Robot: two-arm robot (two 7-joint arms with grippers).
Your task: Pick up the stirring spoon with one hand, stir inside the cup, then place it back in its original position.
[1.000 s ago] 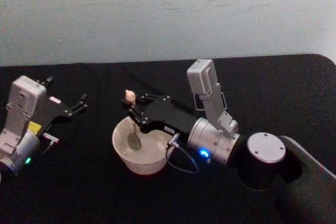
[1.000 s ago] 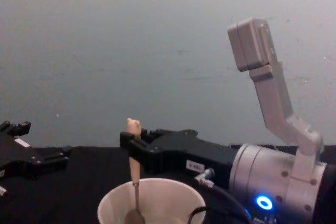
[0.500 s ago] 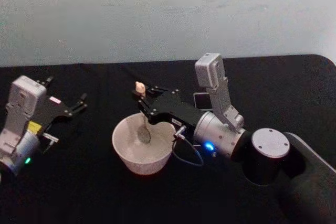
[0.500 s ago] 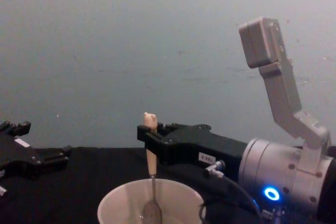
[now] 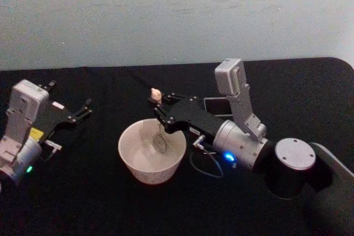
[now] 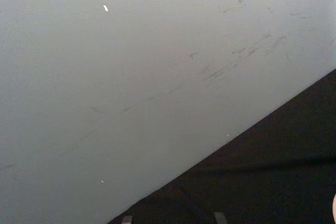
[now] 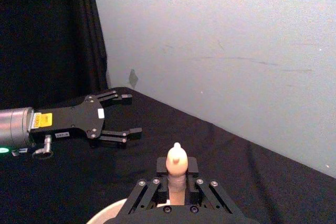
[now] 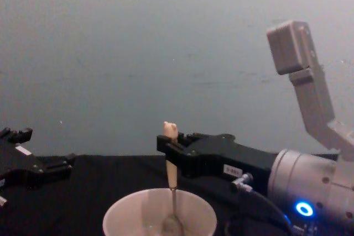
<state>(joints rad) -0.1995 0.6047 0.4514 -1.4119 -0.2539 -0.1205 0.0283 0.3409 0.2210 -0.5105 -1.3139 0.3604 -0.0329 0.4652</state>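
Black table point(image 5: 83, 203): right gripper point(image 5: 158, 104) mid-frame clamps stirring spoon point(image 5: 160, 131) upright, reaching into cup point(image 5: 145, 172); left gripper point(image 5: 70, 94) parked open, far left.

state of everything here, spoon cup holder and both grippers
right gripper: shut on the stirring spoon, above the cup
left gripper: open, idle left of the cup
stirring spoon: upright, gripped by its handle, bowl inside the cup
cup: upright, spoon bowl in it
holder: partly hidden, spoon not in it

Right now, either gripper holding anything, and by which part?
Right gripper holds the stirring spoon by its beige handle, below the head. Left gripper open, empty.
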